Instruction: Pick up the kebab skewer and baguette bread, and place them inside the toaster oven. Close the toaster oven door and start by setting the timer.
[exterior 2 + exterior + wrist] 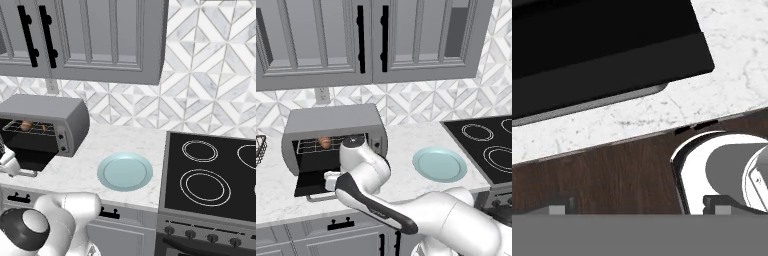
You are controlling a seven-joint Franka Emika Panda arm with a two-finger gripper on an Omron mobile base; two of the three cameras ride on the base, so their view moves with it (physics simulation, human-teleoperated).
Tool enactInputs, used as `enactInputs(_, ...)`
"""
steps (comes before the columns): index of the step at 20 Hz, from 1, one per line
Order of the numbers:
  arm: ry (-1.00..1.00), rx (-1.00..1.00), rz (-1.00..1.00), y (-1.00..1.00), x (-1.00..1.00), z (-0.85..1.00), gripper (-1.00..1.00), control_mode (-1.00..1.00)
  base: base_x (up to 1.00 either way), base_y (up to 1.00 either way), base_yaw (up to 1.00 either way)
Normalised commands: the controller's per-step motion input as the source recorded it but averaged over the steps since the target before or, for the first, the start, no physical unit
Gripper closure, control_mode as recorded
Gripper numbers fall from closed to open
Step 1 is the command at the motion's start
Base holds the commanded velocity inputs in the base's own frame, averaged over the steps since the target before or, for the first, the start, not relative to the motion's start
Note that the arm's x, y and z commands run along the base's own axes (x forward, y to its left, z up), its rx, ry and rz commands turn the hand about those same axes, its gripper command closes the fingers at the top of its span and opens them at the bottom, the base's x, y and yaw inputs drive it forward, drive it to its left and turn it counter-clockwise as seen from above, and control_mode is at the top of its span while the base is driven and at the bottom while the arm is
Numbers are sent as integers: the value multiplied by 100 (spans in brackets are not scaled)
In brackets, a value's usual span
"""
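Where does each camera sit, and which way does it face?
Left base view: behind the arm's left, facing the open toaster oven; white arm at lower right.
Right base view: behind its right, over plate and stove; arm lower left.
Hand view: on the hand, looking down at the toaster oven door.
Base views share oven and plate.

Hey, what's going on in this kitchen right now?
A robot arm is working at the toaster oven on the counter. The oven door is dropped open, and the food, at least the bread, already sits on the rack inside. The claw is open and empty, hovering low by the door's front edge. A teal plate sits nearby.
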Motion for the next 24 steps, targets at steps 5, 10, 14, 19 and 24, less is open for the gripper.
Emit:
enactInputs(5,25,0,16,0,-23,-2,-100,-100,0,0,0)
enactInputs(10,-4,0,11,11,34,-52,-100,-100,0,0,0)
enactInputs(14,-15,0,5,31,36,-45,-100,-100,0,0,0)
enactInputs(19,-10,0,1,33,50,-27,-100,-100,0,0,0)
enactInputs(24,-8,0,4,20,56,-45,-100,-100,0,0,0)
